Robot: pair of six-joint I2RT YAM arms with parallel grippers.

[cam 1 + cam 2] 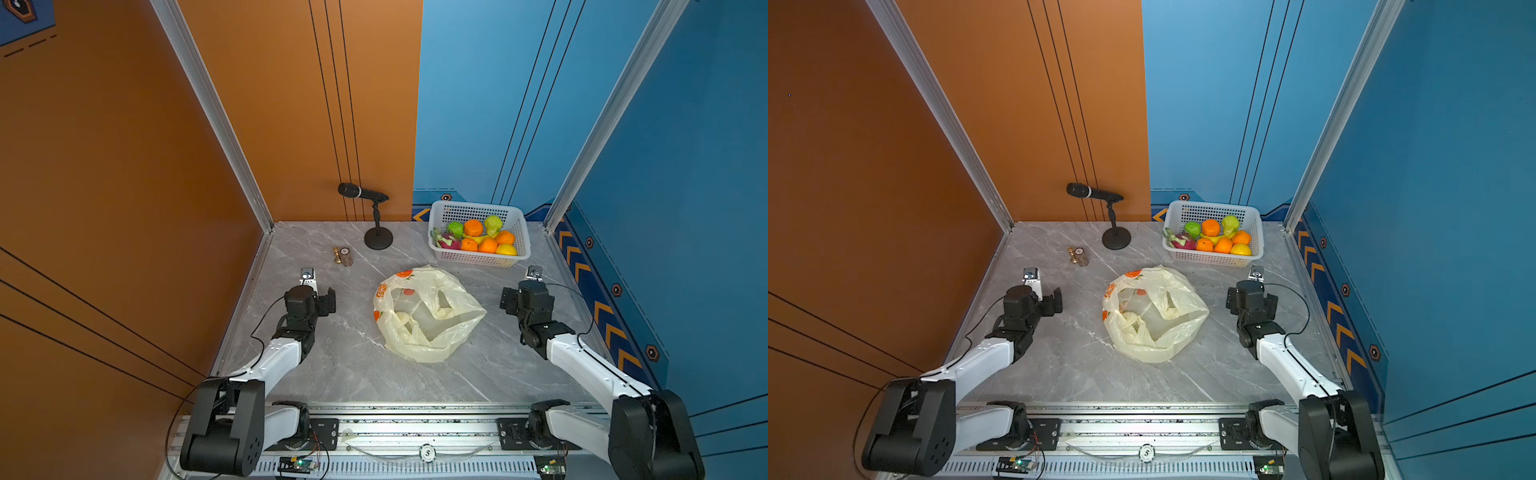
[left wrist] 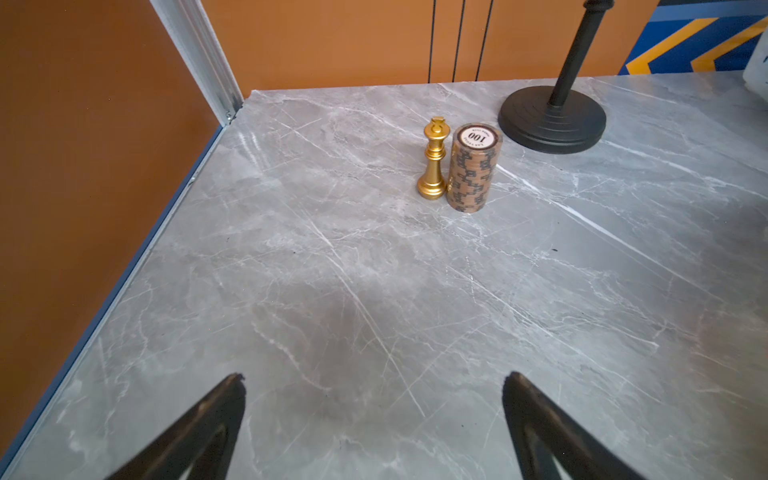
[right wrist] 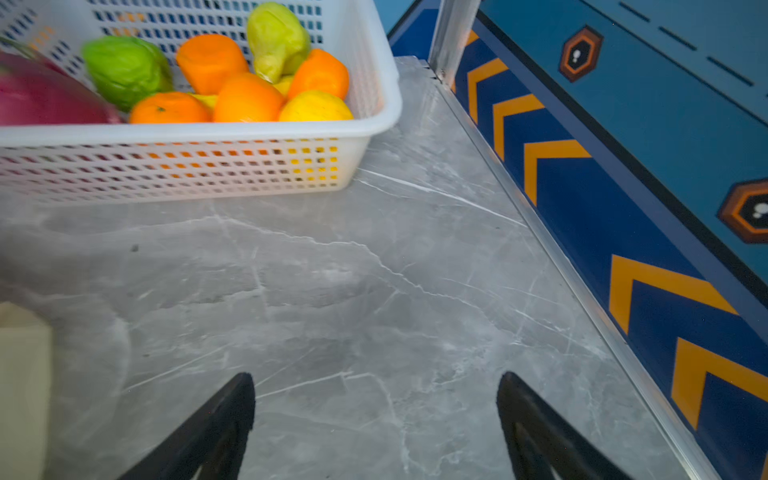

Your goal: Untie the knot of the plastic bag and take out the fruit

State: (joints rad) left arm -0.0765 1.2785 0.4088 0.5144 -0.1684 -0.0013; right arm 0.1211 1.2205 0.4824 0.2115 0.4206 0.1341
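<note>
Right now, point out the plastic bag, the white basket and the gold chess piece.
plastic bag [image 1: 428, 316]: in a top view, crumpled middle.
white basket [image 3: 187, 135]: right wrist view, solid rim.
gold chess piece [image 2: 434, 166]: left wrist view, slim stem.

Four oranges, one bag, one basket
</note>
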